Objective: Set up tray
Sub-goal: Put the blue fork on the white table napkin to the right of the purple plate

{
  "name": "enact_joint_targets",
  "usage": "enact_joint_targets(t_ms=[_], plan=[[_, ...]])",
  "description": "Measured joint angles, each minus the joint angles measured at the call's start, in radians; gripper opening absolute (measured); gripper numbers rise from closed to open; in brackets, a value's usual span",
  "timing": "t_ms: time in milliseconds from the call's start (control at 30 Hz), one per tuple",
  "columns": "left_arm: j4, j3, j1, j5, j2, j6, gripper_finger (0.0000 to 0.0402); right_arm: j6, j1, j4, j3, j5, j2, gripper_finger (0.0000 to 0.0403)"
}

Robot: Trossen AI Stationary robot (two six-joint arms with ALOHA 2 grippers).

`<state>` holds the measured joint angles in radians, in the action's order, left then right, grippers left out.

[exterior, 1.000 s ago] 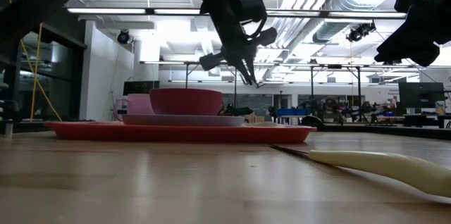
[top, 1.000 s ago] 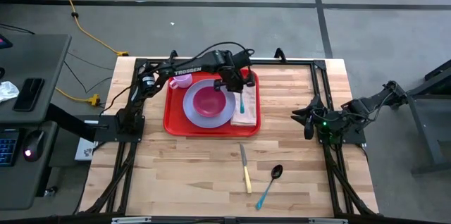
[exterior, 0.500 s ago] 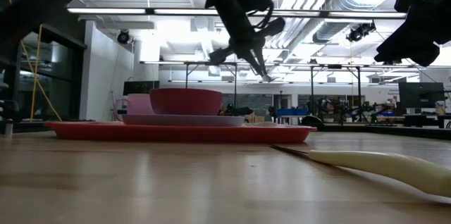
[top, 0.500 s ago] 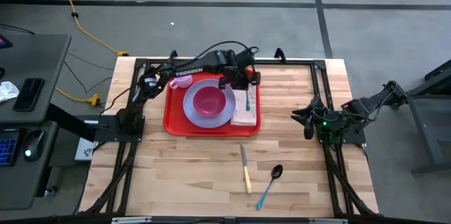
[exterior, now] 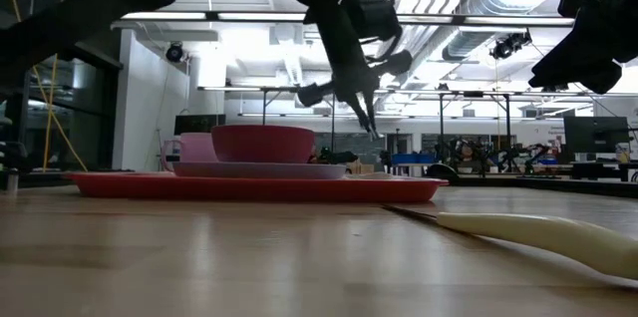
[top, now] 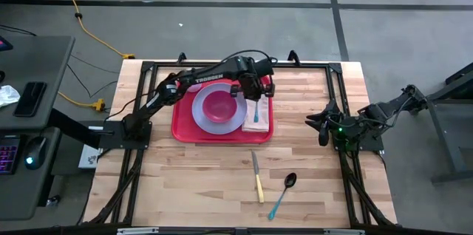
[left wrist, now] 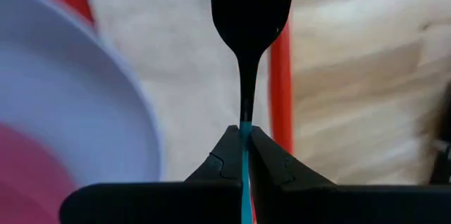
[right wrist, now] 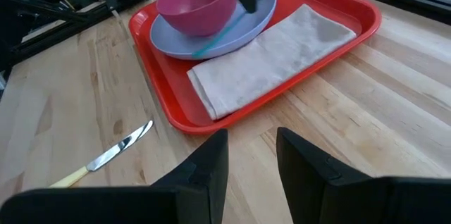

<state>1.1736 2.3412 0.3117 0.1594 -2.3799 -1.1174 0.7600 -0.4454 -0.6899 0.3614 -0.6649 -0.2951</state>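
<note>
- I have the tray (top: 179,125) lying flat on the far-left part of the table (top: 207,183), in front of the left arm; it is partly set.
- Already on it: the lavender plate (top: 201,111) with the pink bowl (top: 219,106) on top, a small pink cup (top: 191,86) at the far corner, and the folded napkin (right wrist: 271,53) along the right side.
- My left gripper (top: 251,89) hangs above the napkin, clamped on the teal-handled fork (left wrist: 246,48), which is not yet set down.
- My right gripper (right wrist: 252,160) waits at the table's right edge, well apart from the tray, fingers spread and holding nothing.
- By my reckoning the knife (top: 257,176) and the spoon (top: 283,193) are left: both lie on bare wood near the front, outside the tray.
</note>
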Motion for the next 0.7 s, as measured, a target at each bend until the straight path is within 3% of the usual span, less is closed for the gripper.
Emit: enact_joint_targets(t_ms=[700], plan=[[-0.014, 0.002, -0.012, 0.000, -0.057, -0.043, 0.0035, 0.002, 0.000, 0.000, 0.000, -0.013, 0.000, 0.0099]])
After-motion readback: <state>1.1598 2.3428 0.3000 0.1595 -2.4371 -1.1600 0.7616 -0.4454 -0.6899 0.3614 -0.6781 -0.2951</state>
